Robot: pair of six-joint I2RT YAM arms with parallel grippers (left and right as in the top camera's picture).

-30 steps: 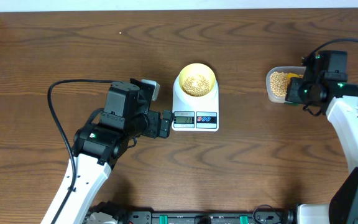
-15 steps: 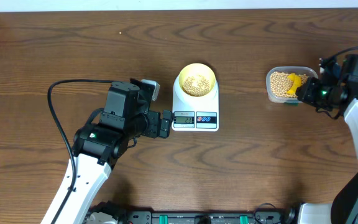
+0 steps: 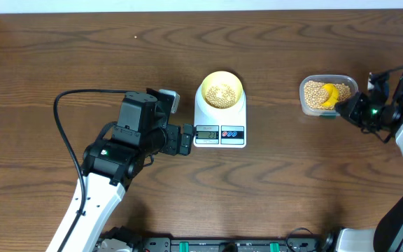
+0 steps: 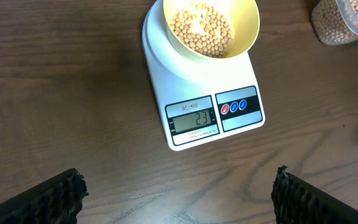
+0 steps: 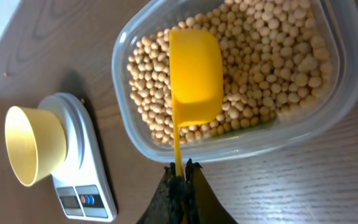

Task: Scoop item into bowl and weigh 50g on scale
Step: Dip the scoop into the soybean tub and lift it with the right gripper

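The pale yellow bowl [image 3: 220, 89] [image 4: 211, 26] stands on the white scale [image 3: 220, 133] [image 4: 210, 118] and holds a layer of tan beans [image 4: 201, 28]. The display reads 23. My left gripper [image 3: 182, 120] [image 4: 179, 202] hovers open just left of the scale, with nothing between its fingers [image 4: 51, 199]. My right gripper [image 3: 346, 106] [image 5: 179, 171] is shut on the thin handle of a bright yellow scoop [image 3: 331, 94] [image 5: 194, 74]. The scoop's cup lies on the beans [image 5: 272, 68] in the clear tub [image 3: 306, 100] [image 5: 241, 146].
The tub sits at the right of the brown wooden table [image 3: 278, 189], a short way from the scale. The left arm's black cable [image 3: 65, 105] loops over the table on the left. A pale wall edge runs along the back.
My right arm has pulled back to the right, and the scoop cup now shows on the beans in the tub. The left arm, bowl and scale are unmoved.
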